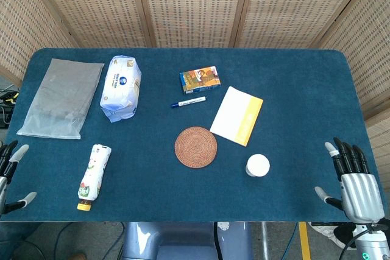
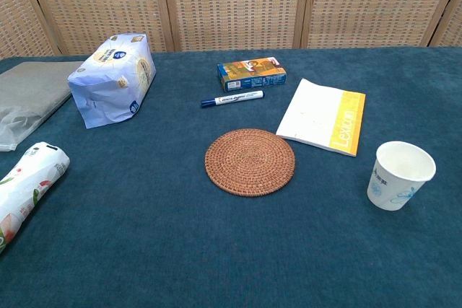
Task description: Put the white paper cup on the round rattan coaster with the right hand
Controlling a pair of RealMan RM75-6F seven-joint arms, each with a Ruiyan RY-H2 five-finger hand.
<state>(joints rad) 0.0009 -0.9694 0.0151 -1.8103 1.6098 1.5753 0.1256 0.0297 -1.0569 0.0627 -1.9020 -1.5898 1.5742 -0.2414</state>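
The white paper cup (image 1: 258, 165) (image 2: 399, 175) stands upright on the blue table, right of the round rattan coaster (image 1: 195, 146) (image 2: 250, 161) with a gap between them. My right hand (image 1: 350, 182) is at the table's front right corner, fingers spread and empty, well to the right of the cup. At the front left edge my left hand (image 1: 11, 175) shows partly, with fingers apart and nothing in it. Neither hand appears in the chest view.
A white and yellow booklet (image 1: 237, 115) lies behind the cup. A blue marker (image 1: 187, 102) and a small orange box (image 1: 200, 79) lie behind the coaster. A wipes pack (image 1: 120, 87), a grey bag (image 1: 62, 97) and a lying bottle (image 1: 93, 176) occupy the left side.
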